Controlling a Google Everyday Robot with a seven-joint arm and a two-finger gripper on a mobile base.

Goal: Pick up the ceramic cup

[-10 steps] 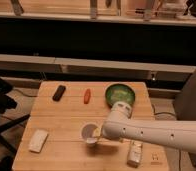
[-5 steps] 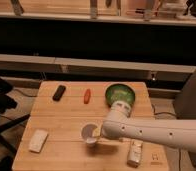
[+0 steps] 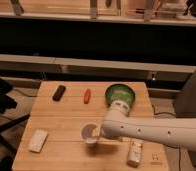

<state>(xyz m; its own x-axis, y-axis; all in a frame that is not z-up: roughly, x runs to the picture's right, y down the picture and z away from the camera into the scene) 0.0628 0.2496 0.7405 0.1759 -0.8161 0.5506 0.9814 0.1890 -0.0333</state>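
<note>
The ceramic cup (image 3: pixel 87 134) is small, white and round. It stands upright on the wooden table (image 3: pixel 61 117) near the front middle. My white arm reaches in from the right, and its gripper (image 3: pixel 97 133) sits at the cup's right rim, open, with a pale part showing just inside the cup. The arm's bulky wrist hides most of the gripper. The cup rests on the table and is not lifted.
A wide green bowl (image 3: pixel 120 94) stands just behind the arm. A white labelled bottle (image 3: pixel 135 151) lies at the front right. A black object (image 3: pixel 59 92) and a small orange-red one (image 3: pixel 87 96) lie at the back left, and a white packet (image 3: pixel 38 140) at the front left.
</note>
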